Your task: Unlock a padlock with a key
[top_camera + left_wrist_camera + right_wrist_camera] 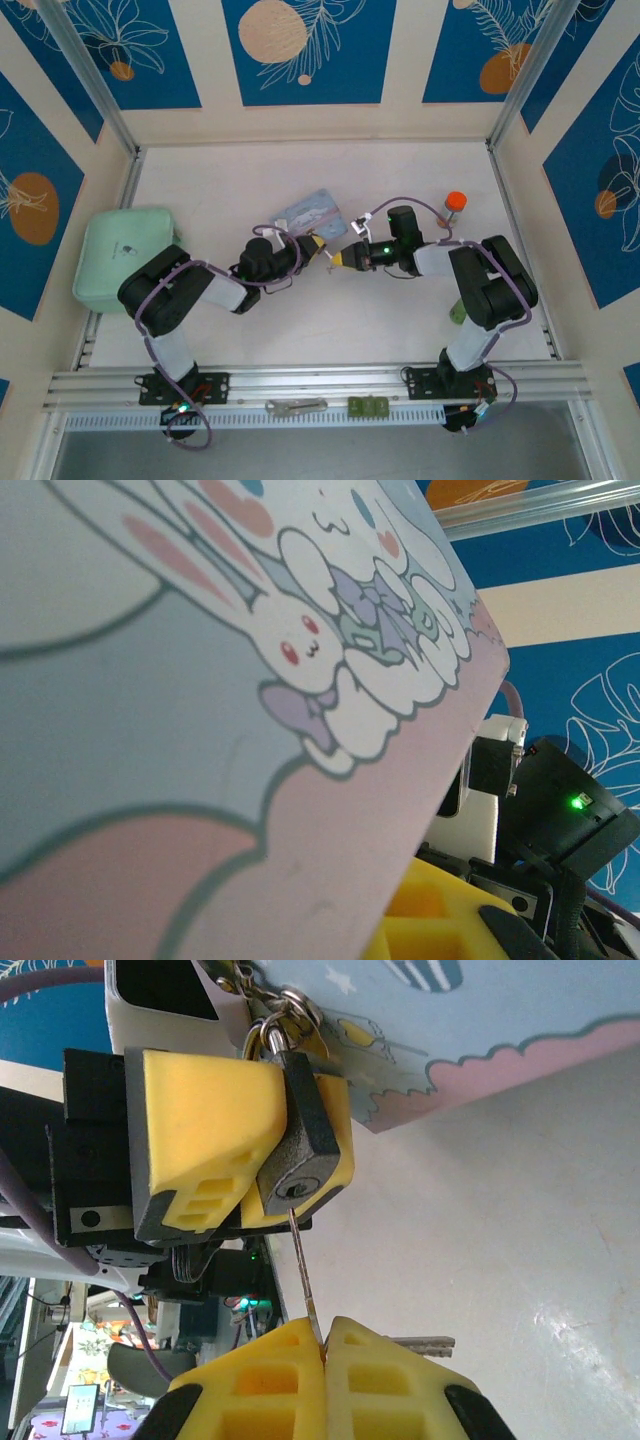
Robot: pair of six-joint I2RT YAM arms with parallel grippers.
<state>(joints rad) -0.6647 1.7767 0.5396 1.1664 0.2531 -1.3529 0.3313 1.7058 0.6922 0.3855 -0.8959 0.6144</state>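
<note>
In the right wrist view the padlock, with a dark grey body, a silvery shackle and rings on top, is clamped between the yellow fingers of my left gripper, which is shut on it. Its keyhole faces down toward my right gripper. That gripper is shut on the thin key, and the blade's tip is just short of the keyhole. From above, the left gripper and right gripper meet tip to tip mid-table.
The light-blue cartoon tin lies just behind the grippers, close in front of the left wrist camera. A second silvery blade sticks out beside the right fingers. A mint box sits left, an orange-capped bottle right, and a silver tool on the front rail.
</note>
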